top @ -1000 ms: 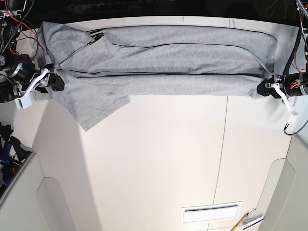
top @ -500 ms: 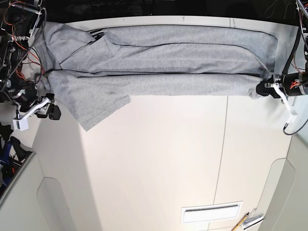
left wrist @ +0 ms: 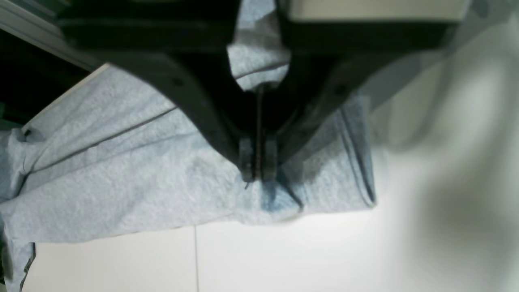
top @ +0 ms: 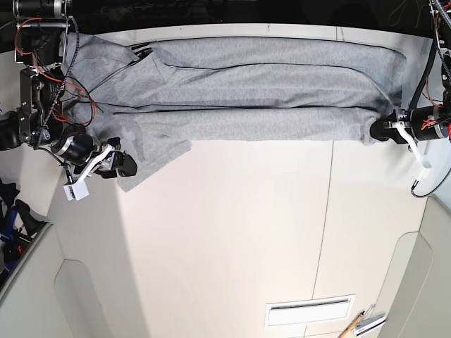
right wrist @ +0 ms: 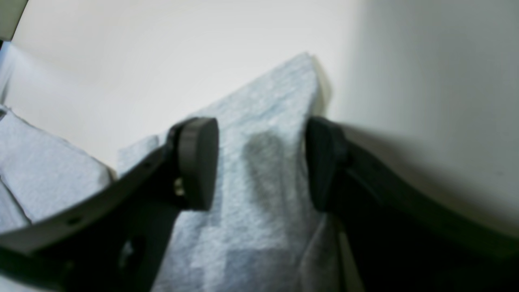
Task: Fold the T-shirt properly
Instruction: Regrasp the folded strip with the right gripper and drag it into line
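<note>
Large heather-grey cotton T-shirt is lying as a long folded band across the 12 o'clock edge of the cream tabletop, plain side showing, one short sleeve sticking out toward 8 o'clock. The band itself is sitting the same as 1.0 s ago.

Main change: right gripper is moving. 1.0 s ago it was at the shirt's 9 o'clock edge; 0.5 s ago it was lower and off the cloth; now it is sitting at the sleeve's tip near 8 o'clock. Right wrist view: jaws are spread wide with a corner of grey fabric lying between the pads, and neither pad is pressing it.

Left gripper is holding its spot at 3 o'clock, unchanged. Left wrist view: fingertips are pinched together on the shirt's hem fold.

No containers in view.
</note>
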{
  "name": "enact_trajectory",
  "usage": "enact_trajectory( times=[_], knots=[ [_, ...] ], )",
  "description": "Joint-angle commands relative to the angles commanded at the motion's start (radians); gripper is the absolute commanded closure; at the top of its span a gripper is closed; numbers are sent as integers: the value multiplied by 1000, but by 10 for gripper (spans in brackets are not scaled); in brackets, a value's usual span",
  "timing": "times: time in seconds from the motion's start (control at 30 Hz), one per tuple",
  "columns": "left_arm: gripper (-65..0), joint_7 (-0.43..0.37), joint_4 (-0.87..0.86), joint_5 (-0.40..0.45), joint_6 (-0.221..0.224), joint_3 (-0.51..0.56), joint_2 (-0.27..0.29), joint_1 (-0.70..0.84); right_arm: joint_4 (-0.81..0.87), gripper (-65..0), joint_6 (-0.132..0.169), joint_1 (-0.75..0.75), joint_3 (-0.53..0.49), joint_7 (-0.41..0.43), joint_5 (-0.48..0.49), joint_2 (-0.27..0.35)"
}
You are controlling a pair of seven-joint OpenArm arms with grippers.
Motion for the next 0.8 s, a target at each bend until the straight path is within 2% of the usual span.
enact_trajectory(
  times=[0.07, 0.1, 0.2, 0.33, 0.4, 0.5, 0.6, 0.8],
  knots=[
    [0, 2, 0, -2, 0, 0, 6, 0, 8, -334, 0, 0, 0, -15, 0, -9],
    [0, 2, 0, -3, 0, 0, 6, 0, 12, -284, 0, 1, 0, -25, -1, -10],
    [0, 2, 0, -2, 0, 0, 6, 0, 28, 0, 0, 1, 0, -33, -9, -9],
    [0, 6, 0, -11, 0, 0, 6, -1, 119, 0, 5, 0, 1, -48, -8, 10],
    [0, 15, 0, -11, 0, 0, 2, 0, 208, 0, 9, -3, 1, -105, 10, 34],
    [0, 32, 0, -28, 0, 0, 1, 0, 323, 0, 8, -5, 1, -186, 106, 85],
    [0, 55, 0, -46, 0, 0, 1, 0, 381, 0, 8, -5, 1, -237, 132, 117],
    [0, 66, 0, -48, 0, 0, 0, 0, 436, 0, 8, -71, 11, -271, 180, 124]
  ],
)
